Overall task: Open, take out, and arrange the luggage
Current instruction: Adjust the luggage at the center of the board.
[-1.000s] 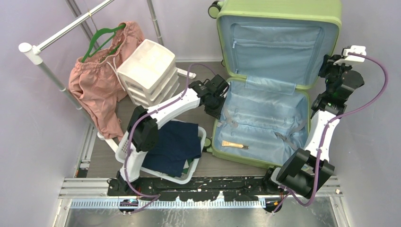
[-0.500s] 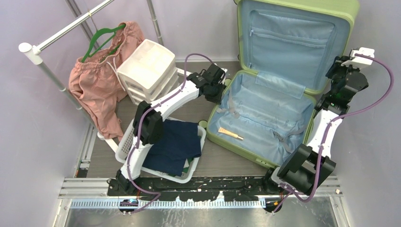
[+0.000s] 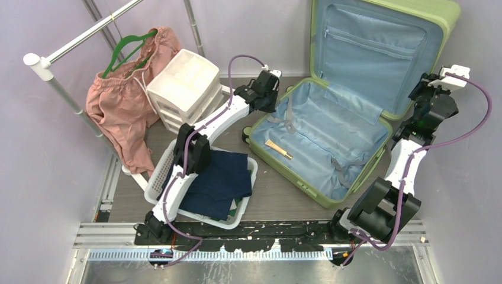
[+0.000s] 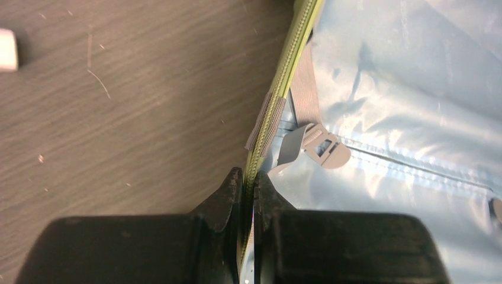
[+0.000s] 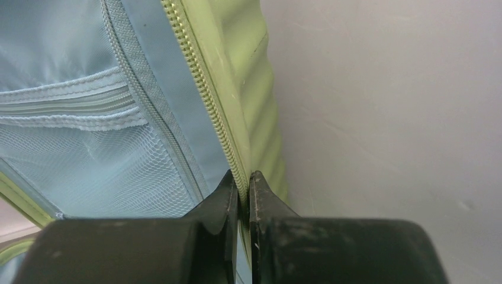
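Your luggage point(image 3: 331, 139) lies open at upper right of the frame, lid standing behind, lower half flat in front with a tube point(image 3: 278, 149) in it near its left side. Left of it sit the drawers point(image 3: 186, 89), and further left the rack point(image 3: 71, 44) with clothes point(image 3: 118, 109) hanging on it. The basket point(image 3: 225, 225) sits in front of the drawers, lower left, with cloth point(image 3: 222, 180) lying in it.

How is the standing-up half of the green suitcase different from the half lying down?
The upright half stands tilted; the flat half lies on the table. The upright half has a zip pocket; the flat half has grey straps and a tan stick. The right gripper pinches the upright half's rim, the left gripper the flat half's. Both are green outside, light blue inside.
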Tool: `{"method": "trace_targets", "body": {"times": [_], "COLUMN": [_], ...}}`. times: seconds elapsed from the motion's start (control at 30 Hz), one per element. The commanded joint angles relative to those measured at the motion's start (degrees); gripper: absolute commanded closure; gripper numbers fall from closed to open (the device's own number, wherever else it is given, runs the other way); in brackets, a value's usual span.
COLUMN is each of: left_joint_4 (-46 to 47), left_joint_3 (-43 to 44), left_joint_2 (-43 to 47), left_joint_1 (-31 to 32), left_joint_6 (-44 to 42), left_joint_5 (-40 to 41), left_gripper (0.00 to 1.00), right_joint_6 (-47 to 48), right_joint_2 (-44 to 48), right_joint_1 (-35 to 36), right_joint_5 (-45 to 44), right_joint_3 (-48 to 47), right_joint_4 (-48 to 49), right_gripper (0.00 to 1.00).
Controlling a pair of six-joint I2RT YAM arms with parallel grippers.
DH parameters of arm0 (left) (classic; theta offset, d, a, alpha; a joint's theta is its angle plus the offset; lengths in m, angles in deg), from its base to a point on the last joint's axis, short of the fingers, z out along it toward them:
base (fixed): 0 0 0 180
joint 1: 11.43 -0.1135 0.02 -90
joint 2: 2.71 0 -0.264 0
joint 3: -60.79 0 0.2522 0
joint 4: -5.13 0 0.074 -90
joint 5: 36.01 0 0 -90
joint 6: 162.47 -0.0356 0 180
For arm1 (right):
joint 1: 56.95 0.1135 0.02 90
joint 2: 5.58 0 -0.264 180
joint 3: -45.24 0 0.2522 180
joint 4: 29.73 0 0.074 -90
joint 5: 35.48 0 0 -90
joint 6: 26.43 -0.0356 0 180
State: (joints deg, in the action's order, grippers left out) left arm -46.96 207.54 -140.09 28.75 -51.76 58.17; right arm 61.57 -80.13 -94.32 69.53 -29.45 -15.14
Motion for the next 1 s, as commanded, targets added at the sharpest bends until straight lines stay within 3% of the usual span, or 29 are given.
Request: {"method": "trace_targets", "body": {"times": [0.0,0.4,0.67,0.8,0.97], "left_joint_4": [14.21,21.03,24.55,25.01,23.74], "left_joint_3": [5.09,11.82,9.80,9.92,9.54], "left_joint_2": [-1.27,-5.80,-5.65,-5.47,-3.94], "left_joint_1": [-3.36,-4.43,-4.96,-5.22,-5.21], "left_joint_6": [-0.55,-2.28,-2.29,-1.39,-0.29], "left_joint_5": [11.26,11.33,8.90,7.39,5.19], "left_gripper": [1.00,1.00,1.00,0.89,0.72], "right_joint_6": [-5.72,-6.78,-6.30,-6.85,-6.79], "right_joint_2": [2.41,2.05,0.29,-0.86,-1.02], "right_joint_1": [0.19,0.29,0.33,0.36,0.33], "right_joint_5": [1.05,-3.90,-6.39,-6.09,-5.81], "right_joint_3": [0.92,3.17,3.46,2.66,1.46], "right_joint_4": [6.69,3.29,2.21,2.06,1.95], "right_gripper": [0.99,0.96,0.78,0.68,0.48]}}
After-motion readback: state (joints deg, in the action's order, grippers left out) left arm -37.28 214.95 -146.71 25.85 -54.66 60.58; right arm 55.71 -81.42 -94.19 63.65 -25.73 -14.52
